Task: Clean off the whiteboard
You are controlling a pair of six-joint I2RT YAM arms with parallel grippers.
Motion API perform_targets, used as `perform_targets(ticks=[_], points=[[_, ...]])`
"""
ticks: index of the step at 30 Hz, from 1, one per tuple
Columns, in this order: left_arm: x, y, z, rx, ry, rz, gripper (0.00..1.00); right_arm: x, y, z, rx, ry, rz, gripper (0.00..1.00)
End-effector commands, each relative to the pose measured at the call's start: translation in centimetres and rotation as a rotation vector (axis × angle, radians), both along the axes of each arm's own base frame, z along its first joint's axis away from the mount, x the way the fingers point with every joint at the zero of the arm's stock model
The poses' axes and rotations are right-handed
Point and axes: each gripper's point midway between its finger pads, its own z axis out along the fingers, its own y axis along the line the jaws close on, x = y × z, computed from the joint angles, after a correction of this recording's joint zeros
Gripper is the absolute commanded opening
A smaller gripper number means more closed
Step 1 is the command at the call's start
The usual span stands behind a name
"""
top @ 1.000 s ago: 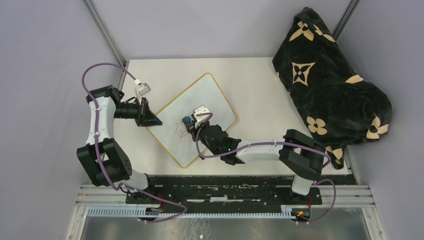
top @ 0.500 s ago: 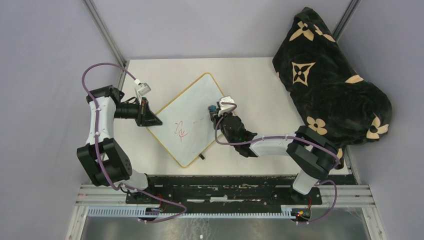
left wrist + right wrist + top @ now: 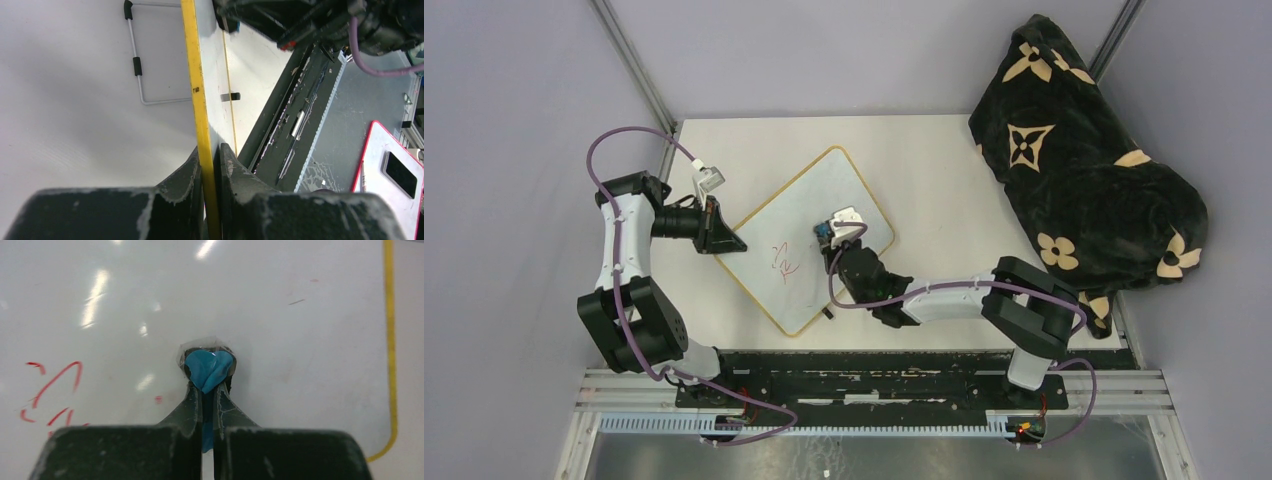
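Yellow edging on the whiteboard (image 3: 824, 190), which lies askew at the middle of the table (image 3: 924, 150), is clamped at its left corner by the left gripper (image 3: 210, 150), apparently to stop it sliding. Red scribble (image 3: 782, 260) remains left of centre. To its right, the right gripper (image 3: 207, 390) pinches a blue wad (image 3: 209, 371) against the board, wiping.

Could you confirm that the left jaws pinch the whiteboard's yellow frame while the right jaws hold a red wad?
Not quite: the right wrist view shows the small crumpled wad is blue, not red. The left jaws do pinch the yellow-framed white whiteboard.
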Motion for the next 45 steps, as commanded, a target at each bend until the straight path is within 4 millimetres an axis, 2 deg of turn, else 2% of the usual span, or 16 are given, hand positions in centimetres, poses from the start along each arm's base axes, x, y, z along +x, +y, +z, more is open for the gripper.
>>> perform_targets(ticks=[1, 5, 8, 12, 16, 20, 24, 26, 28, 32, 40, 45], points=[[0.3, 0.6, -1.2, 0.086, -0.079, -0.07, 0.03, -4.7, 6.6, -0.1, 0.024, 0.025, 0.224, 0.01], [0.2, 0.6, -1.3, 0.085, -0.075, -0.071, 0.03, -6.1, 7.7, 0.2, 0.033, 0.015, 0.26, 0.01], [0.2, 0.5, -1.4, 0.084, -0.072, -0.072, 0.03, -5.7, 6.9, -0.2, 0.014, 0.009, 0.216, 0.01], [0.2, 0.5, -1.5, 0.085, -0.071, -0.073, 0.03, -3.6, 3.9, -1.1, -0.024, 0.006, 0.118, 0.01], [0.2, 0.6, -1.4, 0.086, -0.072, -0.072, 0.03, -0.8, -0.5, -1.8, -0.017, 0.032, 0.018, 0.01], [0.3, 0.6, -1.5, 0.081, -0.068, -0.072, 0.03, 1.2, -4.6, -1.9, -0.026, 0.038, -0.07, 0.01], [0.5, 0.5, -1.4, 0.077, -0.068, -0.071, 0.03, 2.0, -7.2, -2.0, -0.033, 0.041, -0.126, 0.01], [0.5, 0.5, -1.3, 0.075, -0.07, -0.07, 0.03, 2.3, -7.3, -1.7, -0.025, 0.043, -0.125, 0.01], [0.5, 0.5, -1.4, 0.074, -0.068, -0.07, 0.03, 2.1, -6.1, -1.5, -0.021, 0.053, -0.073, 0.01], [0.5, 0.4, -1.3, 0.07, -0.068, -0.071, 0.03, 0.1, -1.4, -0.6, -0.035, 0.034, 0.034, 0.01], [0.4, 0.4, -1.5, 0.07, -0.061, -0.072, 0.03, -5.1, 8.7, 0.9, -0.03, 0.007, 0.246, 0.01], [0.3, 0.4, -1.4, 0.074, -0.064, -0.073, 0.03, -9.7, 13.5, 1.8, -0.047, -0.025, 0.372, 0.01]])
